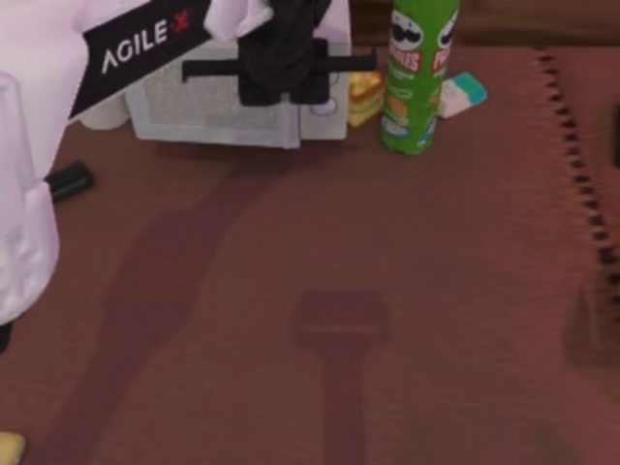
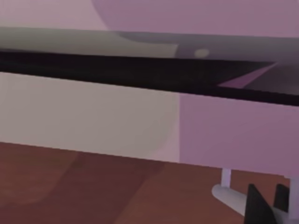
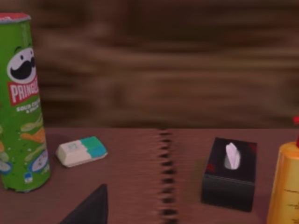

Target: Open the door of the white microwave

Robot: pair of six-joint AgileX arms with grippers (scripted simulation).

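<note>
The white microwave (image 1: 325, 121) stands at the table's back, left of centre. Its door (image 1: 199, 105) with the grey mesh window faces the front. My left arm reaches across it, and my left gripper (image 1: 282, 70) hangs over the door's right part. In the left wrist view the white door panel (image 2: 233, 135) fills the frame, with a dark gap along its upper edge. The gripper's two black fingertips (image 2: 267, 195) sit on either side of the door's white bar handle (image 2: 229, 196), shut on it. My right gripper (image 3: 93, 210) stays parked off the top view's right side.
A green chip can (image 1: 417, 77) stands just right of the microwave, with a yellow-orange item (image 1: 365, 97) between them and a white-teal eraser (image 1: 463, 94) beyond. A black tissue box (image 3: 230, 172) and a yellow bottle (image 3: 285, 186) show farther right. A small black object (image 1: 68, 179) lies left.
</note>
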